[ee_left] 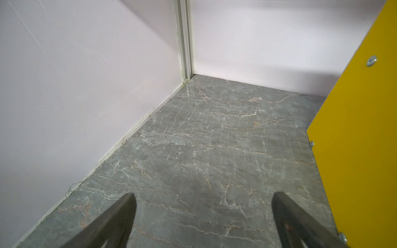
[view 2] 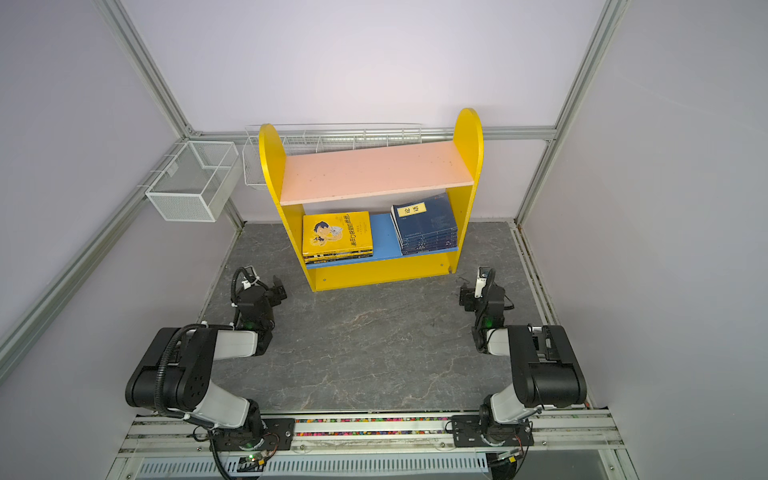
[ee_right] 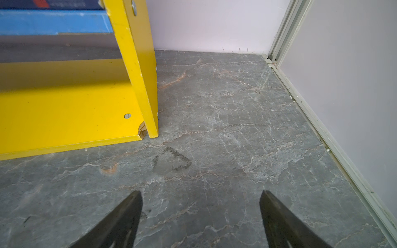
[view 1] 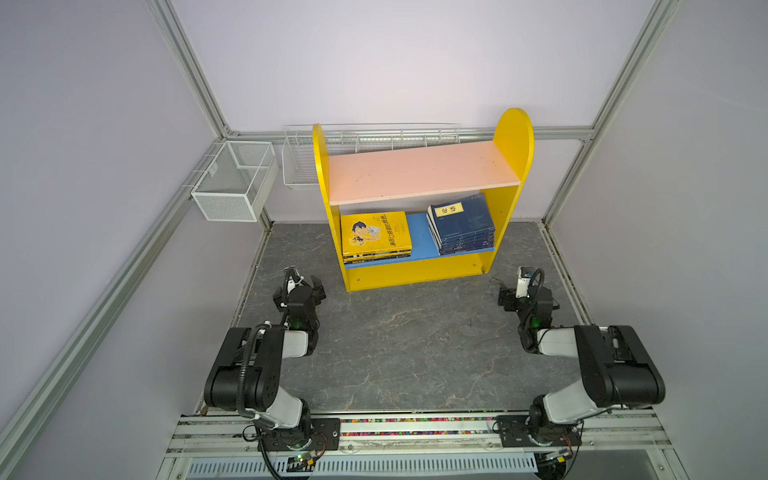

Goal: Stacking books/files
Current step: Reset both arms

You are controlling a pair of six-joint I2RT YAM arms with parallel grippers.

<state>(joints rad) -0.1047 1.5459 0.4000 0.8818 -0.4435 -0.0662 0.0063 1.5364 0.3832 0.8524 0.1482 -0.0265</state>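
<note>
Resting on bookshelf's blue board point(view 1: 419, 237) | yellow-topped pile point(view 1: 375, 235) | navy pile point(view 1: 463, 224)

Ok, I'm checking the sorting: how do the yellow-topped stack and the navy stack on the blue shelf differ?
The yellow-topped stack shows a cartoon boy; the navy stack shows a pale-yellow label. The yellow-topped stack mixes yellow and dark books; the navy stack is all navy. The navy stack looks taller than the yellow-topped stack. Both lie flat on the blue shelf.
</note>
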